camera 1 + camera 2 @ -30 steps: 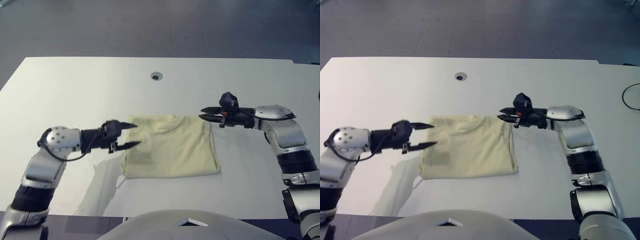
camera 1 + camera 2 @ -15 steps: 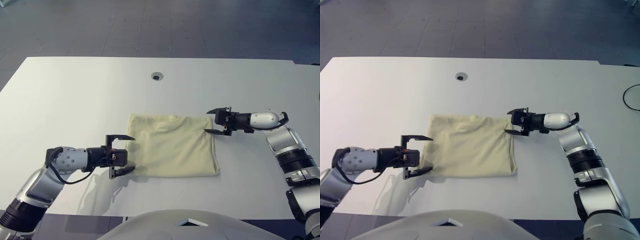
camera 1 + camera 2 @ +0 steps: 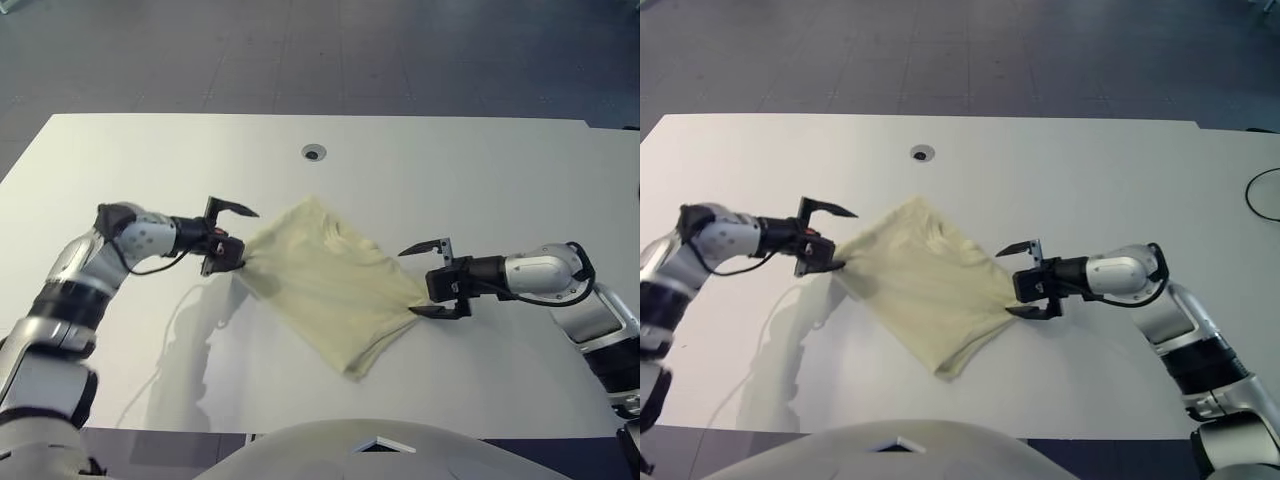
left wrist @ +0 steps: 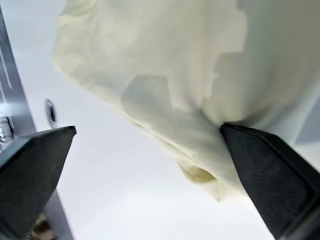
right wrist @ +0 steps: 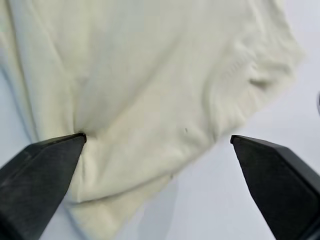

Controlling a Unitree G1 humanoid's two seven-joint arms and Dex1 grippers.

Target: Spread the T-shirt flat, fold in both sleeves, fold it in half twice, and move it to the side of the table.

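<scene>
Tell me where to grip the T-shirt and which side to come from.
Take the T-shirt by its two outer corners: the left pincer from the robot's left, the right pincer from its right. The cloth stretches diagonally between them, each corner lying at one finger of wide-open jaws, so closing there probably gives the firmest hold.

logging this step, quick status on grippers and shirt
Left gripper open, one fingertip at T-shirt corner. Right gripper open, fingertip at opposite edge. T-shirt diagonal between them. Table hole beyond, well apart.
</scene>
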